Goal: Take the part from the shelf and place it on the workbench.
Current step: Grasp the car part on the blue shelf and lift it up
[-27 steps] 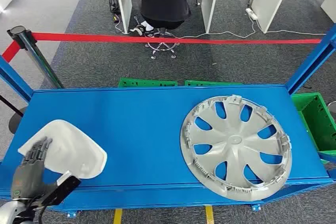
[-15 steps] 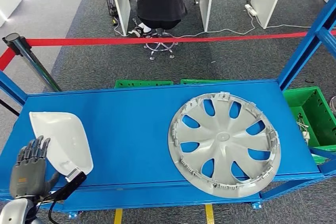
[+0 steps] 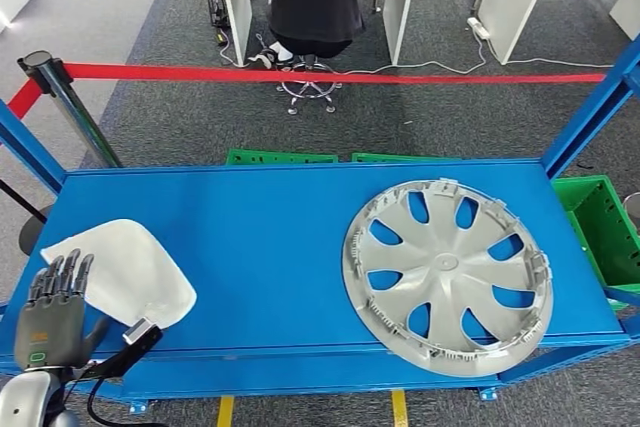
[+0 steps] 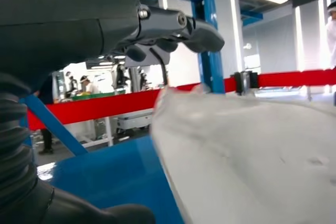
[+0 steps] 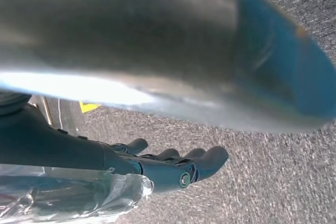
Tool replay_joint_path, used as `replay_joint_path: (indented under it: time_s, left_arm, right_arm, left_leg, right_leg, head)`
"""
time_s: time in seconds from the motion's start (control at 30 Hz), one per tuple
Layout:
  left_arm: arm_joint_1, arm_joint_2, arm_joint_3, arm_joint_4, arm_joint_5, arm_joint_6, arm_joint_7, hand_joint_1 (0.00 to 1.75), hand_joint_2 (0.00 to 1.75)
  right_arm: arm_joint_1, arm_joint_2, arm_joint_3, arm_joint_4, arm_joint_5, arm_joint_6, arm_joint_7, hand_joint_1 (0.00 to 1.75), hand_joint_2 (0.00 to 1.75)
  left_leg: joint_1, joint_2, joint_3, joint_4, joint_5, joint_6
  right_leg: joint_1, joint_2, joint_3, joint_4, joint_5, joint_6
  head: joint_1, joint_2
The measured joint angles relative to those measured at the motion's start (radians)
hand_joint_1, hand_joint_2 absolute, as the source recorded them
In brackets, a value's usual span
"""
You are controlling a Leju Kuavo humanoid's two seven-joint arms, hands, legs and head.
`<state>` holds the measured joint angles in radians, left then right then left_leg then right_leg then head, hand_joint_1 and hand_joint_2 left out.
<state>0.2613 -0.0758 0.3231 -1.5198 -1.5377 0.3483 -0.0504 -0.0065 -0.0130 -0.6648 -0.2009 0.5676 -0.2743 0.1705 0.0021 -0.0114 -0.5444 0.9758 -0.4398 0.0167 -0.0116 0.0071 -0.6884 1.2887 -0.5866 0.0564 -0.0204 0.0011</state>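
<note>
Left hand (image 3: 53, 319), fingers spread, rests over white part (image 3: 132, 272) at shelf's (image 3: 264, 237) near-left corner, no grip yet; right hand (image 5: 174, 166) hangs empty, fingers extended.

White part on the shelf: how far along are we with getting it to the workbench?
Early stage. Done: the left hand is at the white part, its near-left corner. In hand: the grasp; the left wrist view shows the fingers spread above the part with a gap, not closed. Left: grip, lift off the blue shelf, carry and place. The right hand hangs empty above the floor.
</note>
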Motion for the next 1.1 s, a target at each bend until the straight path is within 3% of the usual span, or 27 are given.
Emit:
replay_joint_path:
  time_s: [0.03, 0.07, 0.17, 0.23, 0.3, 0.37, 0.47, 0.5, 0.53, 0.57, 0.6, 0.63, 0.7, 0.77, 0.83, 0.9, 1.0, 1.03, 1.07, 1.1]
  left_arm:
    - [0.000, 0.000, 0.000, 0.000, 0.000, -0.001, 0.000, 0.00, 1.75]
    - [0.001, 0.000, 0.000, 0.000, 0.000, -0.002, 0.000, 0.00, 1.75]
    - [0.003, 0.002, 0.001, 0.000, 0.000, -0.007, 0.000, 0.00, 1.75]
    - [0.004, 0.006, 0.002, 0.000, -0.001, -0.012, -0.002, 0.00, 1.75]
    - [0.006, 0.011, 0.002, 0.001, -0.002, -0.019, -0.008, 0.00, 1.75]
    - [0.007, 0.015, 0.001, 0.001, -0.003, -0.024, -0.014, 0.00, 1.75]
    - [0.008, 0.022, 0.000, 0.002, -0.004, -0.029, -0.019, 0.00, 1.75]
    - [0.010, 0.023, -0.002, 0.003, -0.004, -0.030, -0.022, 0.11, 1.75]
    - [0.012, 0.025, -0.004, 0.003, -0.004, -0.031, -0.024, 0.55, 1.75]
    - [0.015, 0.028, -0.006, 0.003, -0.004, -0.035, -0.026, 0.98, 1.75]
    - [0.017, 0.031, -0.007, 0.002, -0.002, -0.041, -0.028, 1.42, 1.75]
    - [0.019, 0.034, -0.009, 0.001, 0.000, -0.050, -0.030, 1.75, 1.75]
    - [0.019, 0.040, -0.013, -0.003, 0.011, -0.067, -0.033, 1.75, 1.75]
    - [0.022, 0.042, -0.018, -0.006, 0.024, -0.081, -0.034, 1.75, 1.75]
    - [0.027, 0.043, -0.021, -0.009, 0.030, -0.088, -0.036, 1.75, 1.75]
    - [0.031, 0.043, -0.023, -0.012, 0.030, -0.091, -0.036, 1.75, 1.75]
    - [0.034, 0.043, -0.024, -0.013, 0.038, -0.094, -0.039, 1.75, 1.75]
    - [0.035, 0.043, -0.025, -0.013, 0.045, -0.096, -0.041, 1.75, 1.75]
    - [0.036, 0.043, -0.025, -0.013, 0.052, -0.098, -0.043, 1.75, 1.75]
    - [0.037, 0.043, -0.026, -0.013, 0.059, -0.100, -0.046, 1.75, 1.75]
  right_arm:
    - [0.001, 0.000, -0.001, 0.000, 0.000, 0.000, 0.000, 0.00, 0.00]
    - [0.002, 0.000, -0.002, 0.000, 0.000, 0.000, 0.000, 0.00, 0.00]
    - [0.000, 0.000, -0.005, 0.000, 0.000, 0.000, 0.000, 0.00, 0.00]
    - [-0.003, 0.001, -0.007, 0.000, 0.001, -0.002, 0.000, 0.00, 0.00]
    - [-0.002, 0.001, -0.008, 0.000, 0.003, -0.004, -0.002, 0.00, 0.00]
    - [-0.002, 0.001, -0.009, 0.000, 0.006, -0.006, -0.003, 0.00, 0.00]
    - [-0.003, 0.001, -0.010, 0.000, 0.011, -0.007, -0.006, 0.00, 0.00]
    - [-0.002, 0.001, -0.010, 0.000, 0.013, -0.007, -0.007, 0.00, 0.00]
    - [-0.002, 0.001, -0.010, 0.000, 0.016, -0.007, -0.009, 0.00, 0.00]
    - [-0.001, 0.001, -0.010, 0.000, 0.019, -0.007, -0.012, 0.00, 0.00]
    - [-0.001, 0.001, -0.010, 0.000, 0.022, -0.006, -0.016, 0.00, 0.00]
    - [-0.001, 0.001, -0.010, 0.000, 0.025, -0.007, -0.019, 0.00, 0.00]
    - [-0.002, 0.001, -0.011, 0.000, 0.031, -0.007, -0.024, 0.00, 0.00]
    - [-0.003, 0.001, -0.013, 0.000, 0.036, -0.008, -0.026, 0.00, 0.00]
    - [-0.002, 0.001, -0.016, 0.000, 0.037, -0.009, -0.027, 0.00, 0.00]
    - [-0.002, 0.002, -0.018, 0.000, 0.038, -0.009, -0.028, 0.00, 0.00]
    - [-0.001, 0.002, -0.019, 0.000, 0.039, -0.009, -0.028, 0.00, 0.00]
    - [0.000, 0.002, -0.020, 0.000, 0.040, -0.010, -0.028, 0.00, 0.00]
    - [0.001, 0.002, -0.021, 0.000, 0.041, -0.010, -0.028, 0.00, 0.00]
    - [0.002, 0.002, -0.023, 0.000, 0.043, -0.011, -0.028, 0.00, 0.00]
  left_leg:
    - [0.000, 0.000, 0.000, 0.000, 0.000, 0.000]
    - [0.001, 0.000, 0.001, 0.001, 0.000, -0.001]
    - [0.004, -0.002, 0.002, 0.007, -0.004, -0.015]
    - [0.001, -0.003, -0.002, 0.013, -0.005, -0.028]
    - [0.001, -0.005, -0.006, 0.012, -0.001, -0.037]
    - [0.003, -0.003, -0.016, 0.033, -0.019, -0.046]
    - [0.004, -0.002, -0.096, 0.196, -0.107, -0.054]
    - [0.004, -0.002, -0.126, 0.255, -0.127, -0.054]
    - [0.004, -0.002, -0.144, 0.287, -0.130, -0.053]
    - [0.003, -0.002, -0.144, 0.283, -0.113, -0.050]
    - [0.003, -0.002, -0.126, 0.244, -0.082, -0.046]
    - [0.001, -0.002, -0.095, 0.183, -0.045, -0.039]
    - [-0.004, -0.001, -0.037, 0.066, -0.003, -0.029]
    - [-0.007, -0.001, -0.018, 0.021, -0.001, -0.025]
    - [-0.006, -0.001, -0.016, 0.011, 0.002, -0.018]
    - [-0.002, -0.001, -0.014, 0.004, 0.008, -0.008]
    - [0.000, 0.001, -0.013, 0.002, 0.009, -0.003]
    - [0.000, 0.001, -0.013, 0.003, 0.008, -0.003]
    - [0.000, 0.001, -0.013, 0.003, 0.008, -0.003]
    - [0.001, 0.001, -0.012, 0.003, 0.008, -0.004]
  right_leg:
    - [-0.001, 0.000, -0.008, 0.021, -0.001, 0.003]
    - [-0.003, 0.000, 0.004, 0.002, 0.018, 0.005]
    - [-0.011, 0.001, 0.102, -0.186, 0.102, 0.010]
    - [-0.011, 0.005, 0.132, -0.249, 0.114, 0.000]
    - [-0.008, 0.006, 0.130, -0.250, 0.114, -0.017]
    - [-0.008, 0.005, 0.129, -0.251, 0.117, -0.031]
    - [-0.007, 0.004, 0.125, -0.252, 0.120, -0.043]
    - [-0.006, 0.004, 0.123, -0.252, 0.121, -0.044]
    - [-0.005, 0.003, 0.123, -0.252, 0.121, -0.045]
    - [-0.003, 0.003, 0.123, -0.252, 0.121, -0.046]
    - [-0.002, 0.004, 0.124, -0.252, 0.121, -0.046]
    - [-0.002, 0.004, 0.126, -0.252, 0.120, -0.045]
    - [0.002, 0.004, 0.126, -0.250, 0.118, -0.040]
    - [0.004, 0.004, 0.124, -0.251, 0.118, -0.030]
    - [0.001, 0.004, 0.123, -0.254, 0.118, -0.019]
    - [0.001, 0.002, 0.103, -0.212, 0.088, -0.010]
    - [0.000, 0.001, 0.018, -0.029, -0.002, -0.002]
    - [0.000, 0.001, -0.001, 0.012, -0.012, 0.000]
    - [-0.001, 0.001, -0.003, 0.016, -0.002, 0.002]
    - [-0.001, 0.000, 0.015, -0.020, 0.025, 0.003]
  head:
    - [0.001, 0.000]
    - [0.000, 0.000]
    - [0.002, 0.000]
    - [0.001, 0.000]
    - [0.000, 0.000]
    - [-0.002, 0.000]
    - [-0.007, 0.000]
    - [-0.006, 0.000]
    - [-0.006, 0.000]
    - [-0.006, 0.000]
    - [-0.006, 0.000]
    - [-0.006, 0.000]
    - [-0.006, 0.000]
    - [-0.005, 0.000]
    - [-0.005, 0.000]
    - [0.000, 0.000]
    - [0.006, 0.000]
    - [0.006, 0.000]
    - [0.006, 0.000]
    - [0.006, 0.000]
